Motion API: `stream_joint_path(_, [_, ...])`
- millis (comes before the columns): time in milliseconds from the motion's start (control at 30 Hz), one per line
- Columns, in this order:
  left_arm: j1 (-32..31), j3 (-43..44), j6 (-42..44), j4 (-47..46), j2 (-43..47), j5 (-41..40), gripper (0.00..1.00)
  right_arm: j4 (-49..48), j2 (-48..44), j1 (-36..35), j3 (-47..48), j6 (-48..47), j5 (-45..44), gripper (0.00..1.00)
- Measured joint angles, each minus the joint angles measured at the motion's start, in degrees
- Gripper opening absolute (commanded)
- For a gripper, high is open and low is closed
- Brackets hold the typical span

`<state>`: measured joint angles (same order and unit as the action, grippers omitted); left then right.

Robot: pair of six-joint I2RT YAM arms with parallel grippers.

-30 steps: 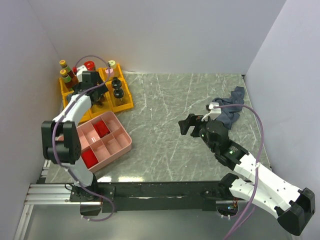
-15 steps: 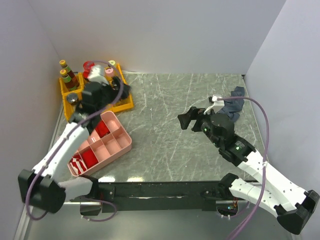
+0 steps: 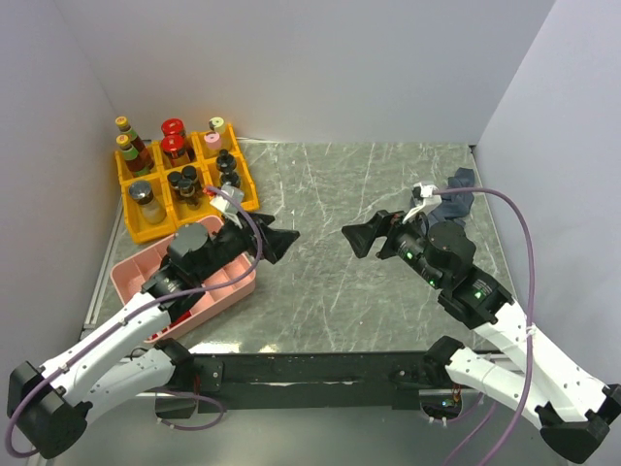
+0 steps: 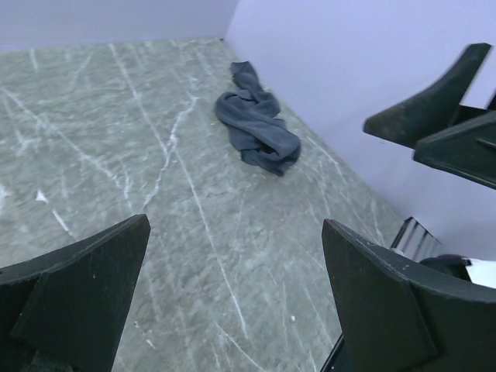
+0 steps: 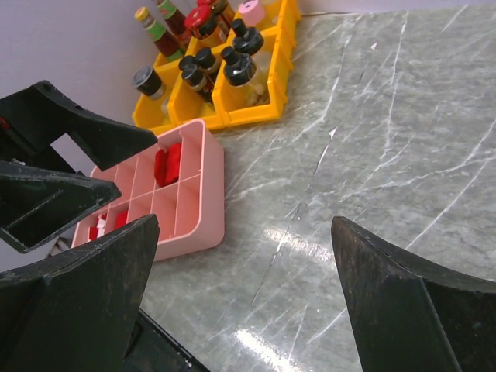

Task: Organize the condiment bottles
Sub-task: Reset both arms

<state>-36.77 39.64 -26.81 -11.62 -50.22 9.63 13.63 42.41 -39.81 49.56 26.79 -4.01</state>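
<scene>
bottles (image 5: pixel 239 70) in yellow bins (image 5: pixel 242 116), blocks (image 5: pixel 167 163) in pink tray (image 5: pixel 203 226)

A grey-green bench (image 3: pixel 330 194) with white marble veining fills the enclosure, shut in on 3 sides by plain pale lilac panels: a back wall (image 3: pixel 320 68), a left wall (image 3: pixel 44 146) and a right wall (image 3: pixel 563 126). A black bar (image 3: pixel 320 369) runs along its near edge, with aluminium rails (image 3: pixel 73 374) at the near-left corner. Soft glare (image 5: pixel 283 240) sheens the stone surface.
</scene>
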Motion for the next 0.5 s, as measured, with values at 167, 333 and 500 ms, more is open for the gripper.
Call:
stream_joint_path(167, [-0.3, -2.8, 0.1, -2.9, 1.5, 2.1, 0.99, 0.0, 0.4, 0.0, 0.0, -0.7, 1.3, 1.0])
stream_joint_path(333, [-0.3, -3.3, 0.0, -3.8, 2.8, 2.8, 1.0, -0.3, 1.2, 0.0, 0.0, -1.2, 2.0, 1.0])
stream_joint_path(500, [-0.9, -3.8, 0.1, -4.5, 6.2, 2.6, 0.99, -0.3, 1.8, 0.0, 0.0, -1.8, 2.0, 1.0])
